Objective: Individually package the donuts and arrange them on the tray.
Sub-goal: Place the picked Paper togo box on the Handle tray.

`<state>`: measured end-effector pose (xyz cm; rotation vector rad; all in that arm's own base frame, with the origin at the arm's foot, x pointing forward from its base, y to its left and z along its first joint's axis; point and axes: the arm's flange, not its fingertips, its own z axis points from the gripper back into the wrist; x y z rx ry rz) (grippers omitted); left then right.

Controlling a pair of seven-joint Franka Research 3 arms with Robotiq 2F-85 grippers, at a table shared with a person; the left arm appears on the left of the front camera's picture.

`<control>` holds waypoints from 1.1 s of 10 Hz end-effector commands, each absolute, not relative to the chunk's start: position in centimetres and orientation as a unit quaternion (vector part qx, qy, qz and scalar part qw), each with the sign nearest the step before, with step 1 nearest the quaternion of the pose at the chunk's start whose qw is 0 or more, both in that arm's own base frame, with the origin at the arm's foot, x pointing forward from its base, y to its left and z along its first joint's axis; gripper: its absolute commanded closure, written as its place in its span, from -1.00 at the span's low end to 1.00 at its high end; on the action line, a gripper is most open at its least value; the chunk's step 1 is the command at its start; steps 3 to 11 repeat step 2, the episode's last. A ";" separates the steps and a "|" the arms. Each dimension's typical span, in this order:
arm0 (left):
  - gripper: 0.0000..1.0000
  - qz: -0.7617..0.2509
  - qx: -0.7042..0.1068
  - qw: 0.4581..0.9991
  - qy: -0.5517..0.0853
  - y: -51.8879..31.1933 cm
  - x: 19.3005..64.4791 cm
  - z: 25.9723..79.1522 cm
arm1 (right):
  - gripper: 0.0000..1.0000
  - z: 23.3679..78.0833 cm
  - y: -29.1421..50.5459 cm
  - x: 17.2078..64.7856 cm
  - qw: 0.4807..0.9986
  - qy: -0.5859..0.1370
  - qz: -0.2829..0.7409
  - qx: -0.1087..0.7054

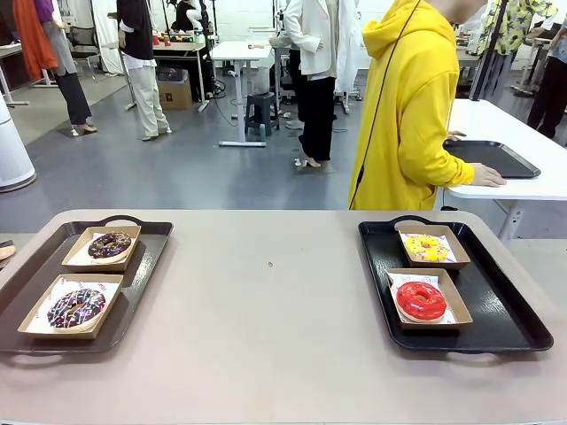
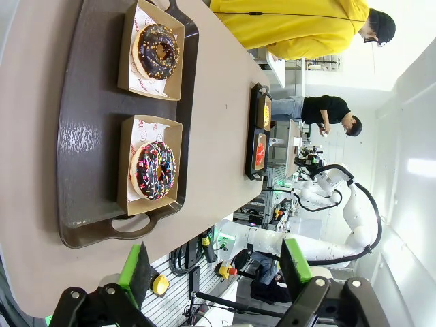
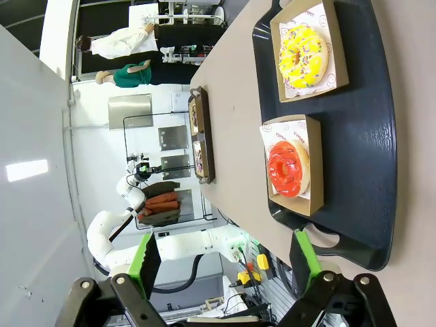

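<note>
Hovering wide open and empty-handed, the left gripper (image 2: 214,272) is looking down past its fingertips at the sprinkled chocolate ring donut (image 2: 154,170), with the dark chocolate ring donut (image 2: 159,51) farther ahead, each sitting in a shallow brown cardboard box (image 2: 133,199). The right gripper (image 3: 225,262), equally spread and bare, is facing the glossy red donut (image 3: 286,169) and, beyond it, the yellow-iced donut (image 3: 302,56). These are looking soft, light and sticky-topped, so gripping box rims is seeming safer.

Four donuts (image 1: 110,244) in four boxes (image 1: 72,308), two on each of two trays (image 1: 509,310) on the table (image 1: 275,328).
</note>
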<state>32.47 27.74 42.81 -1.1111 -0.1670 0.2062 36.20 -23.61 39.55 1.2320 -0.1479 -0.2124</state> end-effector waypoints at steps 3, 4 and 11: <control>-1.00 0.099 -0.529 0.839 -0.085 27.6 32.2 43.0 | -1.00 39.8 -23.6 36.2 0.807 -0.070 -0.096 0.579; -1.00 0.099 -0.529 0.839 -0.085 27.6 32.2 43.0 | -1.00 39.8 -23.6 36.2 0.807 -0.070 -0.096 0.579; -1.00 0.099 -0.529 0.839 -0.085 27.6 32.2 43.0 | -1.00 39.8 -23.6 36.2 0.807 -0.070 -0.096 0.579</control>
